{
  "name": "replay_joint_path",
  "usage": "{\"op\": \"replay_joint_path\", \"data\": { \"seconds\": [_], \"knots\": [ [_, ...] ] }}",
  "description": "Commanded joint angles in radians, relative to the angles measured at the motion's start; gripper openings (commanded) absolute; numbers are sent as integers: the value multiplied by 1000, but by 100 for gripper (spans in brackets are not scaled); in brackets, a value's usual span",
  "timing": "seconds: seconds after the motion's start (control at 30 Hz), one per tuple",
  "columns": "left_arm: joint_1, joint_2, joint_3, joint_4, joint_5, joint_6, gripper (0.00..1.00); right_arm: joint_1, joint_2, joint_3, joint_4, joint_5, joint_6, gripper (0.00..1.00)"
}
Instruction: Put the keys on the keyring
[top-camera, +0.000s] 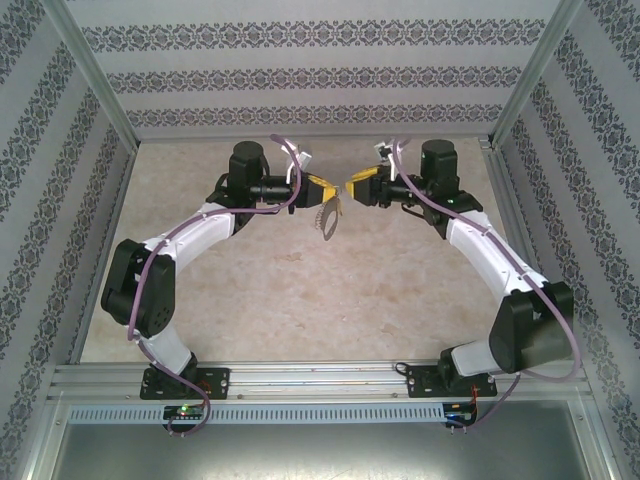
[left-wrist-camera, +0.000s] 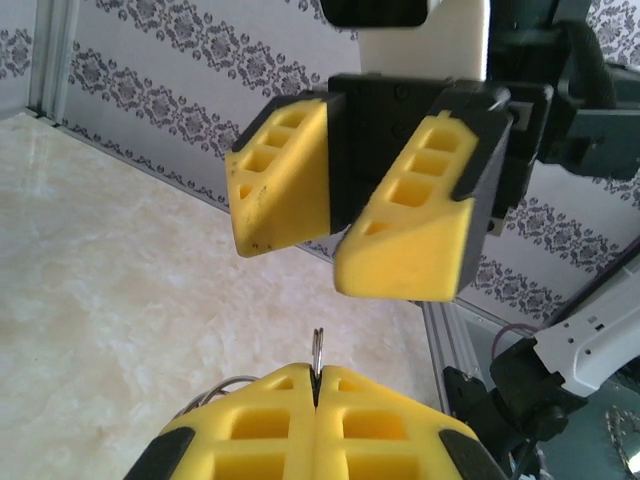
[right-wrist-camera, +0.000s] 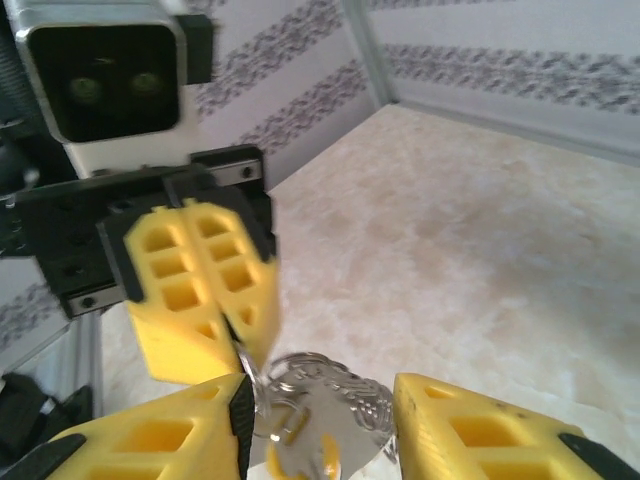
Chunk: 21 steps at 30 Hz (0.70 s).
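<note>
keyring (right-wrist-camera: 330, 390) clamped in shut left jaws, held up off bench (top-camera: 300, 300) to keep it steady; right jaws apart, still short of it, not squeezing.

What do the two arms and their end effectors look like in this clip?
Both arms, the left arm and right arm, have white link shells, black joint housings and black bases, with a purplish cable running along each. The left end effector and right end effector carry yellow wedge-shaped fingers with rectangular cutouts on black mounts.
</note>
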Motion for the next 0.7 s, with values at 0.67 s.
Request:
{"op": "replay_joint_path", "data": {
  "seconds": [0.67],
  "knots": [
    [-10,8,-134,773,-118,-451,0,222,-178,-356,432,514,109,47]
  ]
}}
